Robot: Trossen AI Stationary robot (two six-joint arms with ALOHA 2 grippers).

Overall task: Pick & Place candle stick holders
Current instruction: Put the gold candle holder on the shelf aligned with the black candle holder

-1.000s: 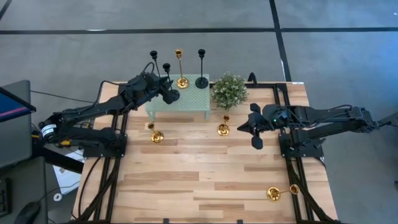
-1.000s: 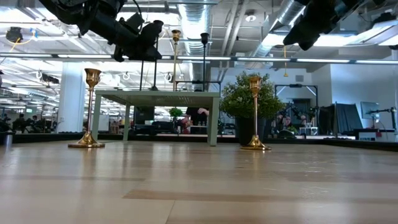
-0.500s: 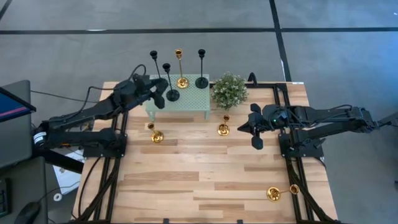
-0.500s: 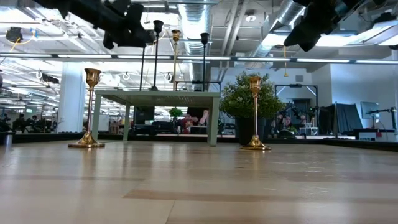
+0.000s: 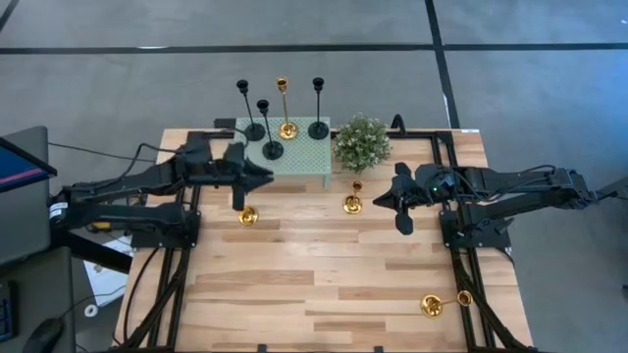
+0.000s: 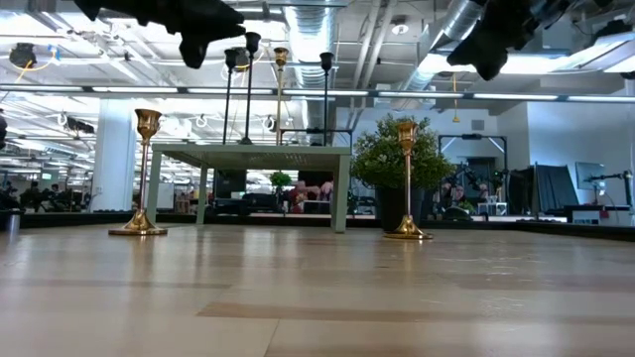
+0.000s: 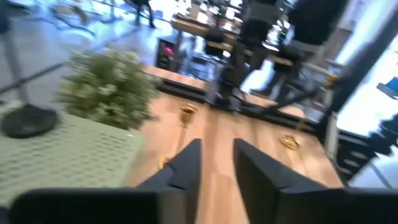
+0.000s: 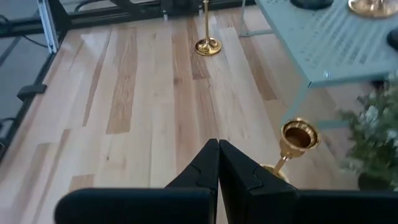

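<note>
Three black candle stick holders [image 5: 273, 149] [image 5: 254, 130] [image 5: 318, 127] and one gold holder [image 5: 287, 128] stand by their round bases on the mint-green little table [image 5: 306, 163]. Two gold holders [image 5: 247, 214] [image 5: 352, 203] stand on the wooden table, and one gold holder [image 5: 433, 305] stands near the front right. My left gripper [image 5: 260, 175] is open and empty, in the air at the little table's near left corner [image 7: 214, 167]. My right gripper [image 5: 385, 200] is shut and empty [image 8: 218, 155], in the air just right of the gold holder [image 8: 298, 138] in front of the potted plant.
A bushy green potted plant [image 5: 362, 143] stands right of the little table. Black frame rails run along the left and right sides of the wooden table. The middle and near part of the wooden table [image 5: 314, 275] is bare boards.
My left gripper has drawn away from the black holder nearest the little table's front, going toward the table's left and then its near edge. That holder stands on the little table where it was.
</note>
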